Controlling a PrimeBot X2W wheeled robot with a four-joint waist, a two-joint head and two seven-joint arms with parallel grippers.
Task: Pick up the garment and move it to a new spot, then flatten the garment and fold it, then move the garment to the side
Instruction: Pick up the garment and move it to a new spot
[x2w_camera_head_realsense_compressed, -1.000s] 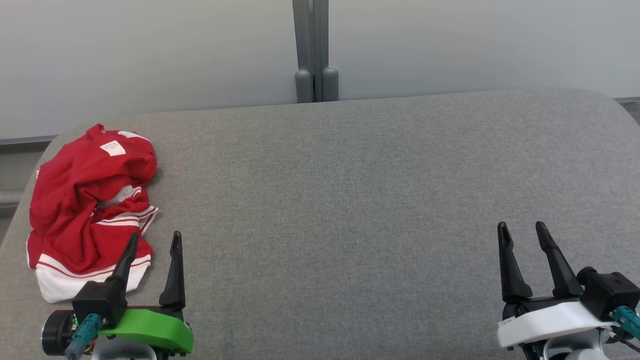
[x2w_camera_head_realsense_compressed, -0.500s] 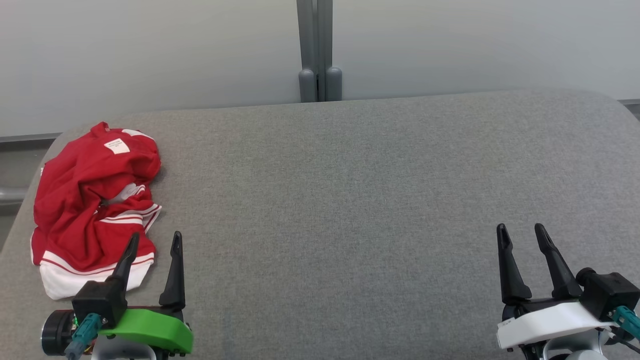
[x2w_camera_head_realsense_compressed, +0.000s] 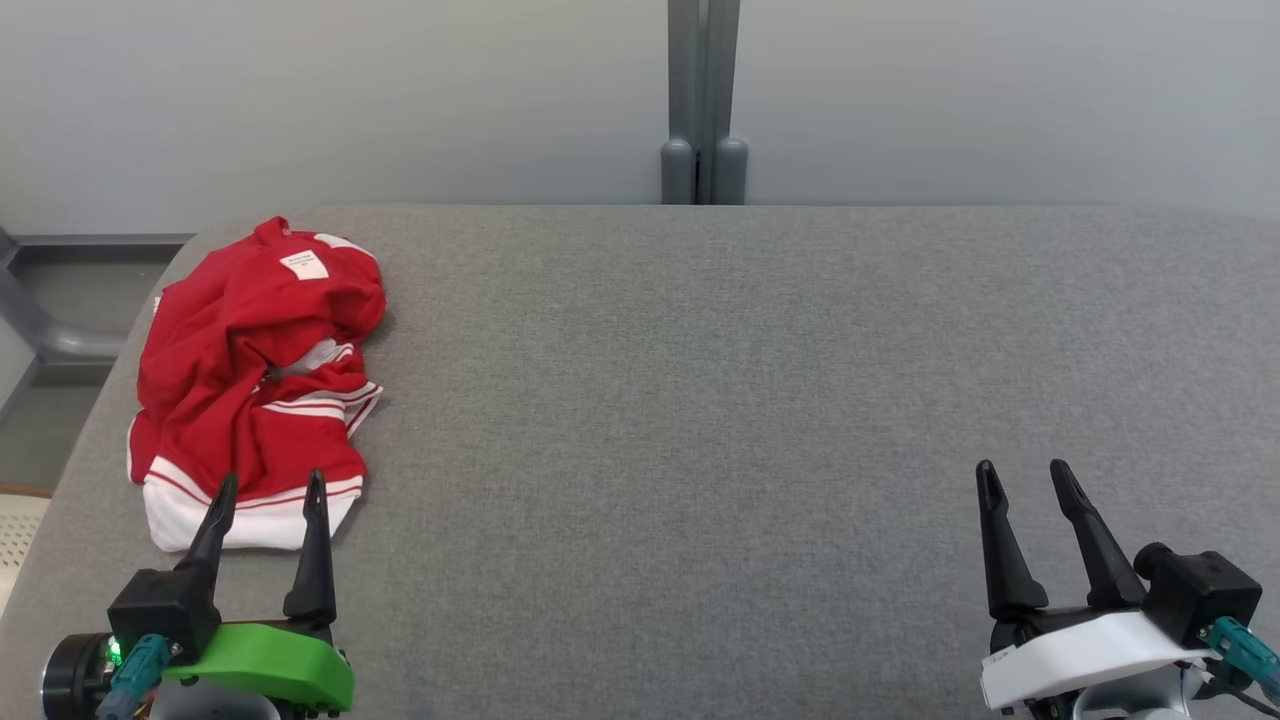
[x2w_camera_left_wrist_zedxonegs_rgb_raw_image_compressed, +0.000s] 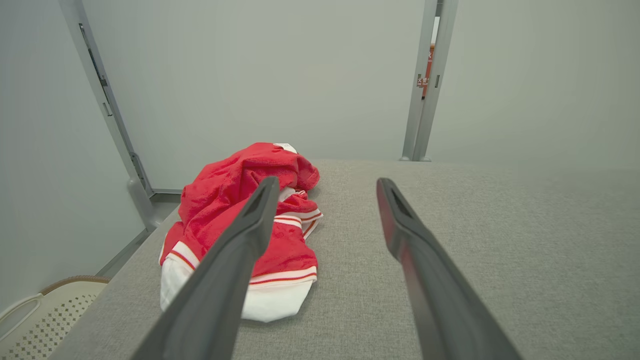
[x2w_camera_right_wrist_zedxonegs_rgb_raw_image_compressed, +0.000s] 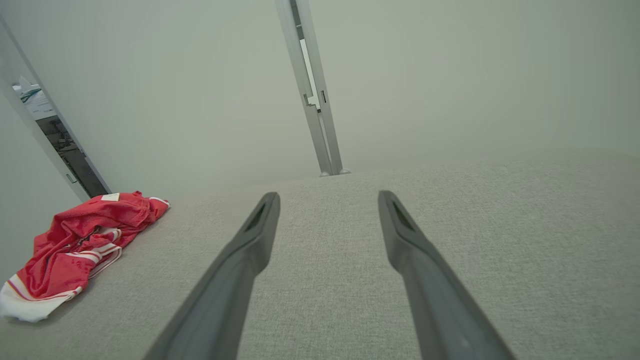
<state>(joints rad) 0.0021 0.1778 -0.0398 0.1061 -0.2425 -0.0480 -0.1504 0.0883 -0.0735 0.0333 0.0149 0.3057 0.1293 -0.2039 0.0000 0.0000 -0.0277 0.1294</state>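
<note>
Surface: we see a wide grey padded surface (x2w_camera_head_realsense_compressed: 720, 380), with the garment at its left end.
Garment: red with white striped bands (x2w_camera_head_realsense_compressed: 240, 360), it is crumpled in a heap. Its long axis runs away from us, with the white hem nearest.
Left fingers: these (x2w_camera_head_realsense_compressed: 313, 550) are spread open and empty, tips near the hem. The heap lies ahead and slightly left, so we judge this arm the nearer.
Right fingers: these (x2w_camera_head_realsense_compressed: 1000, 550) are spread open and empty, well apart from the garment.
</note>
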